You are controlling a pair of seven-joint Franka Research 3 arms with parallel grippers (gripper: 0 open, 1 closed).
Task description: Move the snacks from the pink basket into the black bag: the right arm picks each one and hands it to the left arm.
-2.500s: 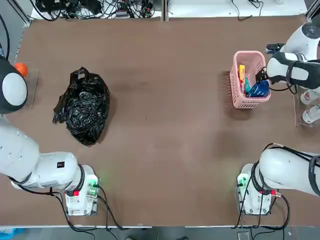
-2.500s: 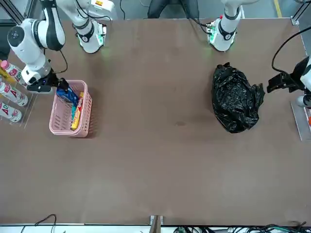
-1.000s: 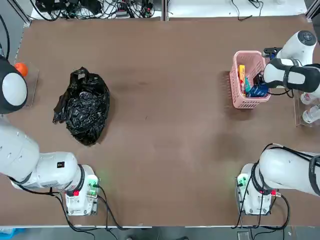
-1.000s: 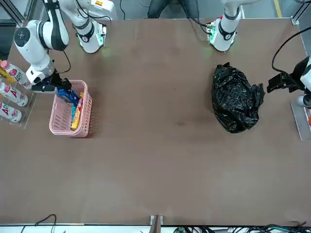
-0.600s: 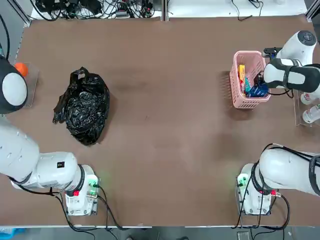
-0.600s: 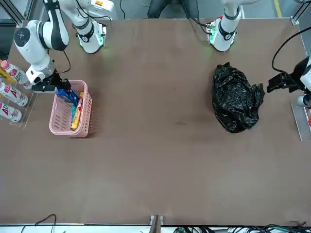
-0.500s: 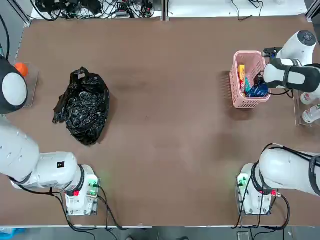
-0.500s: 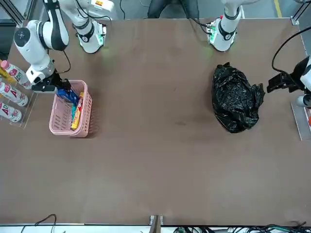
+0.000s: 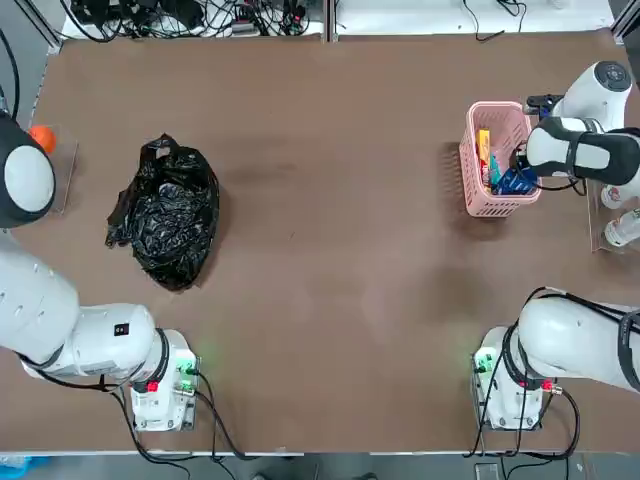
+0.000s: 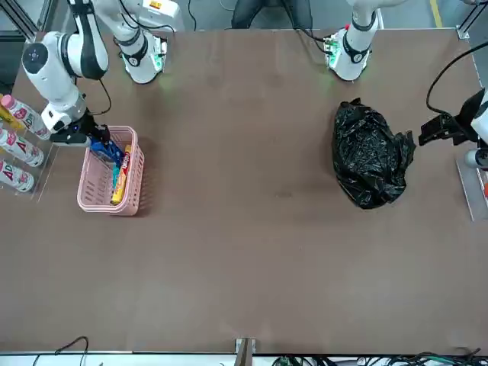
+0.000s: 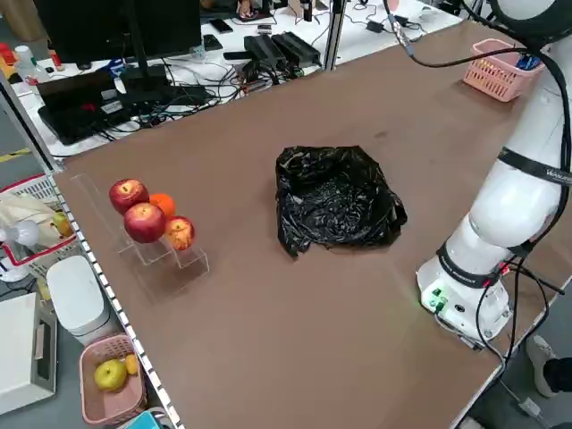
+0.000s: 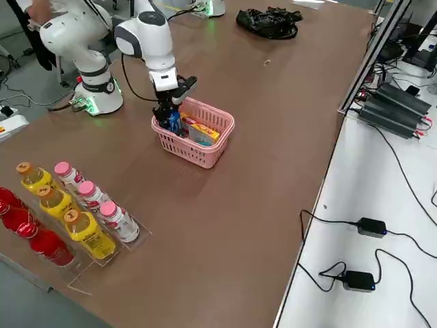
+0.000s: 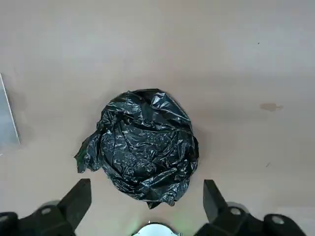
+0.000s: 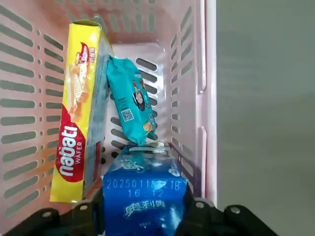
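At the far right of the table, my right gripper (image 14: 142, 216) is down inside the pink basket (image 9: 470, 170), fingers clenched on the blue packet (image 14: 143, 194). That packet stands against the basket's wall on the arm's side, with the teal packet (image 14: 130, 105) touching its far end and the yellow packet (image 14: 78, 113) upright along the opposite wall. All three snacks are inside the basket; nothing has reached the black bag (image 9: 165, 212).

My worries from here, as I judge them:
- The teal packet leans on the blue one, so a lift could drag it up or tip it over the rim.
- The basket looks light. If the blue packet catches a slot in the lattice, the whole basket may rise or skid along with it.
- The grip looks to sit on one end of the packet, so it could swing or slip on the way to the hand-over.

My right arm reaches out from its base toward the table's far edge, with the wrist bent over the basket and the fingers pointing down into it. My left gripper (image 13: 147, 206) hangs well above the bag, spread wide and empty, looking straight down on it. The bag lies crumpled on the table's left half, well apart from the basket.
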